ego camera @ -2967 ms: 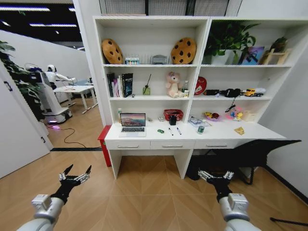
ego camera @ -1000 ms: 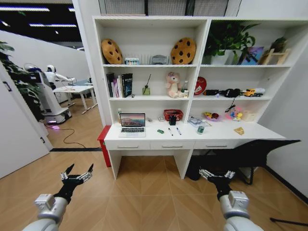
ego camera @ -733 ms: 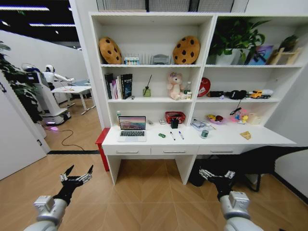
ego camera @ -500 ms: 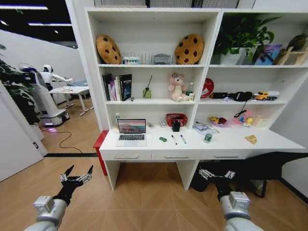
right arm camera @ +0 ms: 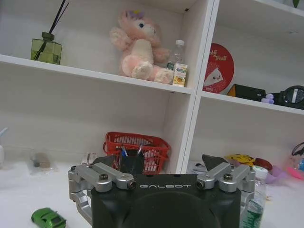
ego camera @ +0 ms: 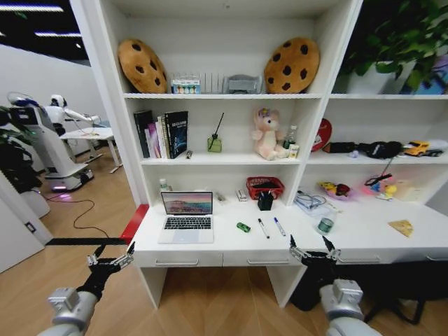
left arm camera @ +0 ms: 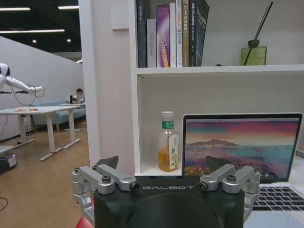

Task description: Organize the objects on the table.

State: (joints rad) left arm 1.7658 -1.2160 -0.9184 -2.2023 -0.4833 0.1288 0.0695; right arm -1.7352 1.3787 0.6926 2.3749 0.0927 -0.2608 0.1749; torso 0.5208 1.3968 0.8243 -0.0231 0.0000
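Left pincer (ego camera: 110, 260) spread apart, raised before the tabletop (ego camera: 210, 245) edge, laptop (ego camera: 187, 217) just ahead of it; toy car (ego camera: 243, 227) and pens (ego camera: 262, 228) mid-tabletop, nearer the right pincer (ego camera: 312, 249), also spread apart, bottle (ego camera: 325, 225) just beyond.

Bare desktop (ego camera: 350, 241) between pens (ego camera: 269, 227), bottle (ego camera: 325, 225).

Head cam high, facing desk (ego camera: 364, 238); wrist cams low, close, left showing laptop (left arm camera: 242, 147), right basket (right arm camera: 137, 145).
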